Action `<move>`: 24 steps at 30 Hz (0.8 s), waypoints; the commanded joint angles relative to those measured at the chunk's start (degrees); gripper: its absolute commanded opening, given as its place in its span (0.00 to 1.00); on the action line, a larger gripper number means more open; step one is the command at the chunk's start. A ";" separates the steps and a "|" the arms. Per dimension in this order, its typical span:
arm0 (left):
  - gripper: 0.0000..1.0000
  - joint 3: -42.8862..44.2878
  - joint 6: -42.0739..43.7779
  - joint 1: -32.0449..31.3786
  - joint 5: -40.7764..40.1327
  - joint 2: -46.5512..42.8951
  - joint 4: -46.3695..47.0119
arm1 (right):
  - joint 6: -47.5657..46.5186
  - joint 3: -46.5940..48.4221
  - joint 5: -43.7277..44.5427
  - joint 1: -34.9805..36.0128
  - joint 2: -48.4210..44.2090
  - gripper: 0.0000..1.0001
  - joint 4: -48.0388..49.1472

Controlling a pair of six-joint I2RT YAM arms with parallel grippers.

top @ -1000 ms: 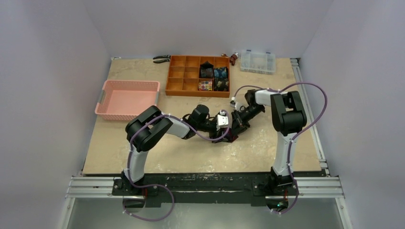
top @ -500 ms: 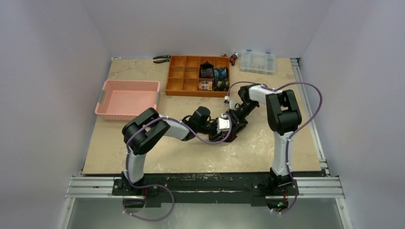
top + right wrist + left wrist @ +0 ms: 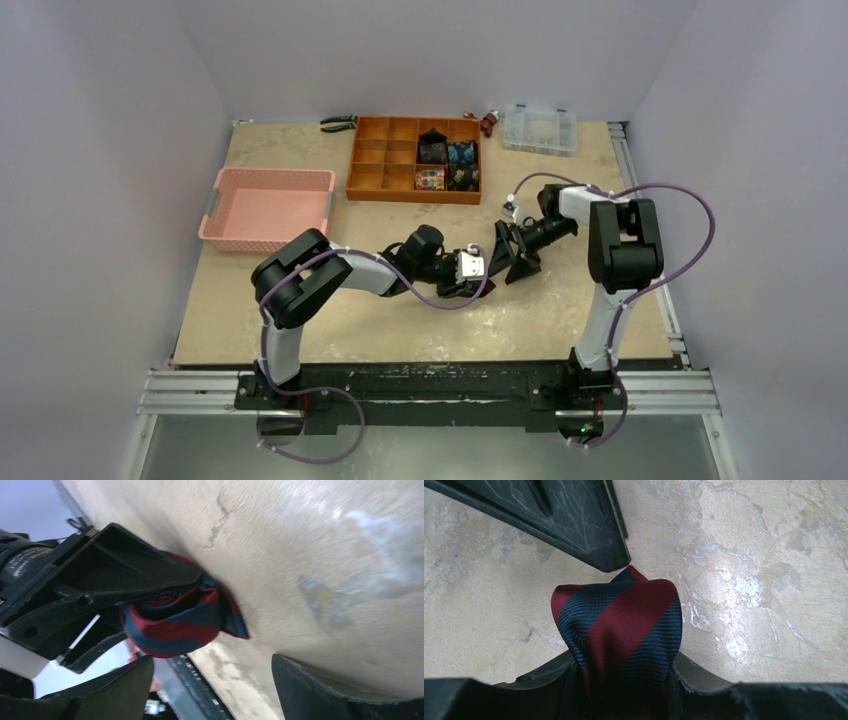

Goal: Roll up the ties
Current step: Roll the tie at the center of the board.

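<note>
Left gripper (image 3: 484,270): pinching the rolled striped tie (image 3: 624,625) | right gripper (image 3: 508,254): fingers spread wide, just right of it

Left gripper (image 3: 621,685) pinched; right gripper (image 3: 215,680) apparently wide.

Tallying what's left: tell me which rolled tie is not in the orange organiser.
The navy tie with red stripes, pinched between the left arm's fingers. The other rolls, black, blue and multicoloured, sit in the right-hand compartments of the orange organiser.
</note>
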 commanded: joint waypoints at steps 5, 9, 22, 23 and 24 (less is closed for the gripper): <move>0.00 -0.99 2.42 0.12 -6.18 3.69 -14.21 | 14.79 -8.37 -5.11 2.55 0.84 0.89 17.85; 0.00 -0.43 2.10 0.13 -6.17 3.90 -14.48 | 15.23 -9.36 -11.84 2.93 2.09 0.83 21.10; 0.00 0.56 1.95 0.14 -5.74 4.64 -15.37 | 10.74 -10.83 -19.60 2.82 -1.92 0.90 19.68; 0.00 0.67 1.84 0.11 -5.72 4.72 -15.36 | 10.62 -11.15 -19.59 2.78 -2.34 0.97 19.73; 0.00 0.71 1.82 0.14 -5.69 4.78 -15.39 | 10.46 -11.60 -19.74 2.78 -2.78 0.98 19.99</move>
